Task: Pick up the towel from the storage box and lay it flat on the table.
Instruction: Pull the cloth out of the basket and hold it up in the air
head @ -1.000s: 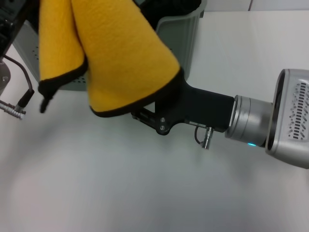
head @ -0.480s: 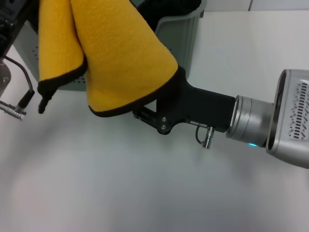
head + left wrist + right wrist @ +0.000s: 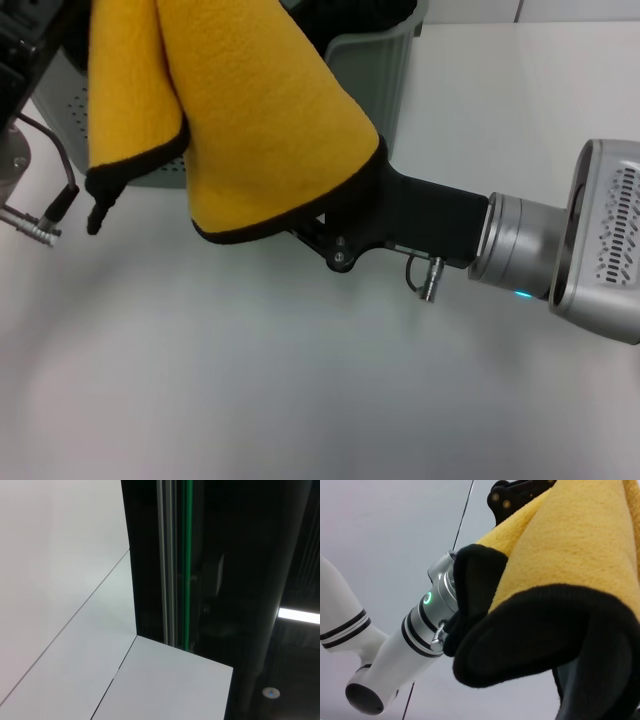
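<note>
**Head view: towel lifted clear of box, not yet spread**

Head cam shows the towel [image 3: 250,120] hanging in folds above the table [image 3: 300,400], yellow fleece out, black binding along the lower hems. It's out of the storage box [image 3: 375,70], which sits just behind it w/ something dark inside at the rim. Cloth is bunched into two drooping lobes, one corner tip dangling low on the robot's left side, so it's held from the top, prob. to let gravity pull it open before laying.

Right gripper [image 3: 330,235] reaches in from the right arm, low under the larger lobe. Its fingers are hidden by the fabric, so can't tell if they're spread or pinching a hem. Judging by position, it's going for the lower edge to get a second hold, which spreading flat would need.

Left gripper [image 3: 25,35] is only partly in frame at the upper left corner, next to the towel's top. Fingers not visible, can't tell their state, but the cloth seems to hang from about there. Left wrist cam points away at a wall and dark panel, no help.

Right wrist cam: towel [image 3: 570,555] v. close, black hem curling across the lens, left arm beyond it.

Towel isn't touching the table yet.
</note>
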Motion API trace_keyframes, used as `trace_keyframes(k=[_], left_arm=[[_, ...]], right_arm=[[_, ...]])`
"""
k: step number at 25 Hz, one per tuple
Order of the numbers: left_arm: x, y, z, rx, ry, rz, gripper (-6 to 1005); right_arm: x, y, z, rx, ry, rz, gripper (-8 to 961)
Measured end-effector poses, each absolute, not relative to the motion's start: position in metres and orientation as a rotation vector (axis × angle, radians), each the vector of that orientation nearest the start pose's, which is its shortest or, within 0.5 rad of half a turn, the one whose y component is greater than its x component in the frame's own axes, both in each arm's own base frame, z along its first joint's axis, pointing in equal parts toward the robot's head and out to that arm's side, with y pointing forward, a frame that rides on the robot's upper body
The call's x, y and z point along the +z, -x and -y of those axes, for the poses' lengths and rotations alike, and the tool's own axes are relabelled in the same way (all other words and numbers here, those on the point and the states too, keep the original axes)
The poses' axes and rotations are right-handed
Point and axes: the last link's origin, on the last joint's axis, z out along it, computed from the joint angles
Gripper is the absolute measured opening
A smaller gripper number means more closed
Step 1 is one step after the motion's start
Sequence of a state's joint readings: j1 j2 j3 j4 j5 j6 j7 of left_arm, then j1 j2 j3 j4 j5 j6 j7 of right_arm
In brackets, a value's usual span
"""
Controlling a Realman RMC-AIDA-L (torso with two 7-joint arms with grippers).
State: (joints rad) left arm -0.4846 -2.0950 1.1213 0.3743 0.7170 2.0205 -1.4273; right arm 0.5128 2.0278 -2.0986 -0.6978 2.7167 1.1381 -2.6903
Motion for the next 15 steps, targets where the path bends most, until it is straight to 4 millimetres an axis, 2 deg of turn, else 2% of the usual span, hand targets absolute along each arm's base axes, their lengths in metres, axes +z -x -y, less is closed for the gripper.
trace_keyframes(k=[15], left_arm=[[0.0454,0.1847,-0.2892,-2.247,2.118,0.51,16]], right_arm=[[-0.0914,-0.1348,-0.3127,1.085,2.474,0.32,107]])
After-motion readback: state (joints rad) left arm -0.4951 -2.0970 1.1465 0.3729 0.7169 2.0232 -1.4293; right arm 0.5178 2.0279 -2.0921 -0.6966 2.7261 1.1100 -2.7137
